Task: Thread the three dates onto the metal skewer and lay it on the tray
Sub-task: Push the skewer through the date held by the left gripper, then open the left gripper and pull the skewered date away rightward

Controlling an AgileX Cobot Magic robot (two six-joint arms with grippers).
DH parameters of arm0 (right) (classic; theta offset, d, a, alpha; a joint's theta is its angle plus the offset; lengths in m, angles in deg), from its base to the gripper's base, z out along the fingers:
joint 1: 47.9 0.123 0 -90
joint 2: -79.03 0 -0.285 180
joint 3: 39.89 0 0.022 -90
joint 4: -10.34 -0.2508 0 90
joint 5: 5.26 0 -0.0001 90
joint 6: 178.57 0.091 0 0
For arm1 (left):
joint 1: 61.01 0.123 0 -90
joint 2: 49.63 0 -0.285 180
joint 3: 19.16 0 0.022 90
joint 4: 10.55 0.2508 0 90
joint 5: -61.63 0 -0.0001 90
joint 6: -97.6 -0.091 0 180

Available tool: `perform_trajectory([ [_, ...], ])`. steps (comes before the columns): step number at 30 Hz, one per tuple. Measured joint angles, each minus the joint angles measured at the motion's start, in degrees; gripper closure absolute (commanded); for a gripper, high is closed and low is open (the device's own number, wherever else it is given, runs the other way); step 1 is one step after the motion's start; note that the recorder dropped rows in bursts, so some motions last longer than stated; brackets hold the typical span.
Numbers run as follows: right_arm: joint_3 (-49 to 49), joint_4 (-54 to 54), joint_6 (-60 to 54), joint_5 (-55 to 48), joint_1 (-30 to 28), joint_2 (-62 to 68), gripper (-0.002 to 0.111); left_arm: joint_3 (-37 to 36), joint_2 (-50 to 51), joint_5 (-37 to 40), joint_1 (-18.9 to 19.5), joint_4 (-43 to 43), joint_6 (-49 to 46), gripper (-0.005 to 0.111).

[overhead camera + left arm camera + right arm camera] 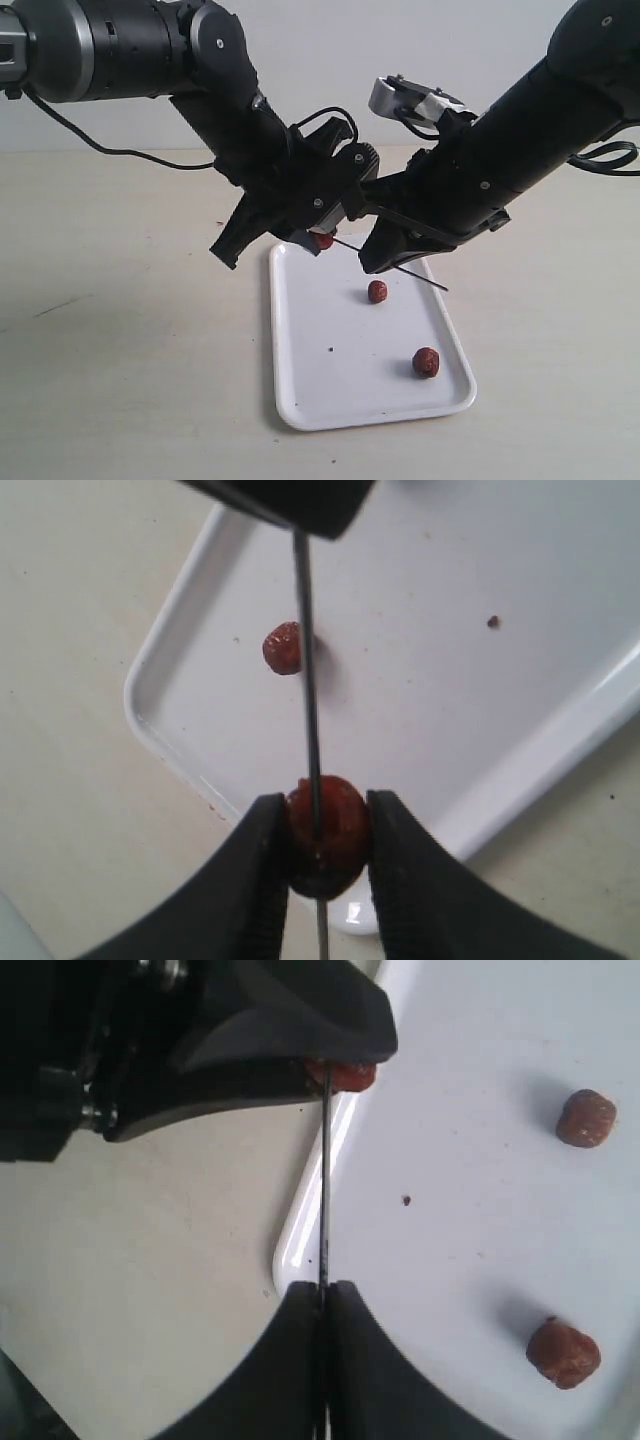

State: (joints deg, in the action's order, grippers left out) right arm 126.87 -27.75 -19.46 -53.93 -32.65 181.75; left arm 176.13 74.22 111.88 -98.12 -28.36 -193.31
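Dates counted: three. The held date (322, 845) is clamped between the partly closed jaws of the left tool (325, 818), above the far-left corner of the tray (320, 390). One skewer (308, 680) passes through it. The right tool (322, 1295) is closed tight on the skewer further along. Two loose dates (377, 291) (426, 362) lie apart in the single white tray on the worktop (120, 350).
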Motion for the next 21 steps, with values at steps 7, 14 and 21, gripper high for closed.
perform_trajectory([
  [7,0.0,0.26,0.1,0.0,0.0,0.0,0.108,0.0,0.0,0.0,0.0,-4.25,0.0,0.058],
  [14,0.02,-0.07,0.09,-0.9,0.0,0.0,0.108,0.0,0.0,-1.32,0.0,-9.69,0.0,0.038],
  [21,0.62,0.74,3.73,0.64,0.21,-0.33,0.108,-0.12,-1.7,-2.58,0.21,-8.72,0.61,0.038],
])
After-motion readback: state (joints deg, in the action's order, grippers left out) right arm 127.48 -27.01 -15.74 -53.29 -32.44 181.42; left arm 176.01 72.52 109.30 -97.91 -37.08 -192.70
